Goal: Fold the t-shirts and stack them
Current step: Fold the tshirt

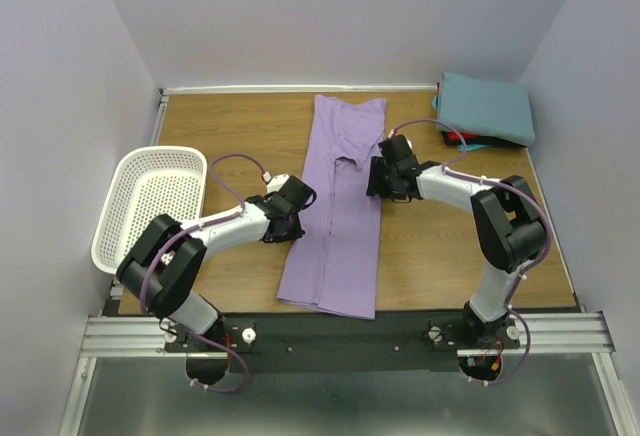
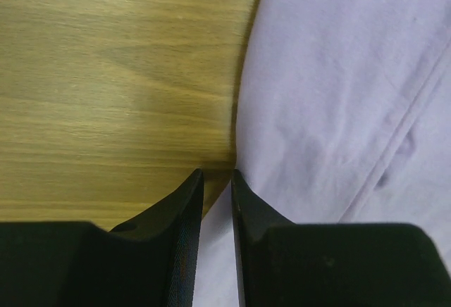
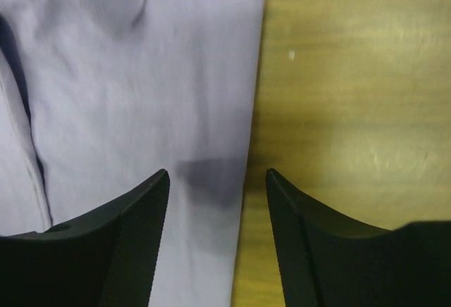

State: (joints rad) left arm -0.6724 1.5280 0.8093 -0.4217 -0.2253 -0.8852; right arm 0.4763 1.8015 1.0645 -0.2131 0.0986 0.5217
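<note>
Overhead, the lavender shirt (image 1: 335, 206) lies centre frame, folded into a long strip; a teal shirt (image 1: 487, 106) sits atop a red shirt (image 1: 478, 143) upper right. Left wrist: left gripper (image 2: 217, 173) nearly closed at the cloth edge, pinch unconfirmed. Right wrist: right gripper (image 3: 217, 173) wide, straddling the opposite edge. Judged soft, light, limp; grip edges.

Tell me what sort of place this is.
Probably a robot lab test cell: wooden table boxed by plain walls, left arm and right arm bolted to a metal rail, a lavender t-shirt and basket as props.
</note>
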